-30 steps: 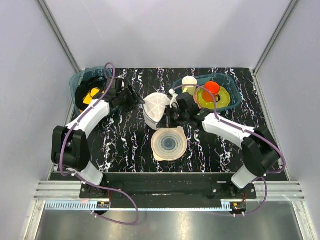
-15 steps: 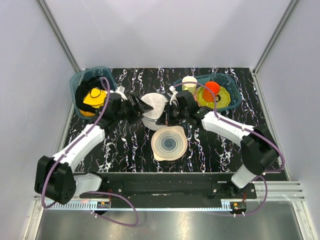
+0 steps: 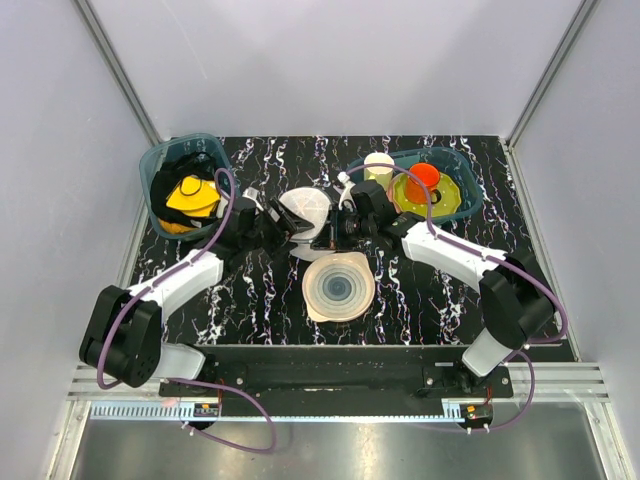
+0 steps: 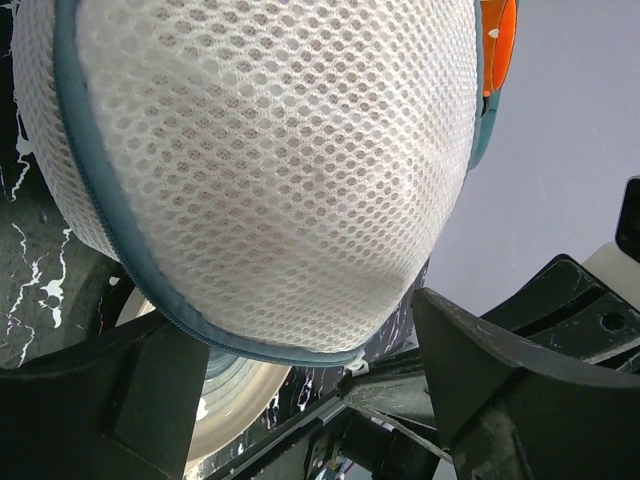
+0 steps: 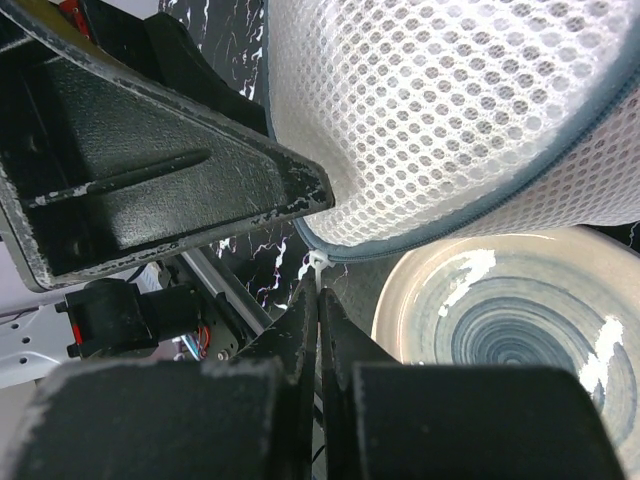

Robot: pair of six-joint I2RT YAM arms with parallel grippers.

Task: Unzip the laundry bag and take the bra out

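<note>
The laundry bag (image 3: 304,212), a white mesh dome with a blue-grey zip rim, sits mid-table between both grippers. It fills the left wrist view (image 4: 270,170) and the top of the right wrist view (image 5: 450,110). My left gripper (image 3: 281,228) is open; its jaws (image 4: 305,325) stand wide apart at the bag's lower rim, the left finger at the zip. My right gripper (image 3: 326,238) is shut (image 5: 318,292) on the white zip pull (image 5: 318,263) at the bag's rim. The bra does not show; nothing clear through the mesh.
A pale round plate with blue-grey rings (image 3: 338,287) lies just near of the bag. A teal bin (image 3: 152,175) at back left holds a yellow garment (image 3: 190,195). A second teal bin (image 3: 462,185) at back right holds a yellow-green dish and an orange cup (image 3: 423,175). A cream cup (image 3: 379,164) stands in the left end of that bin.
My left arm was already by the bag, has moved a little right and nearer, and now has its open jaws at the bag's left rim. The right gripper has stayed at the zip pull.
</note>
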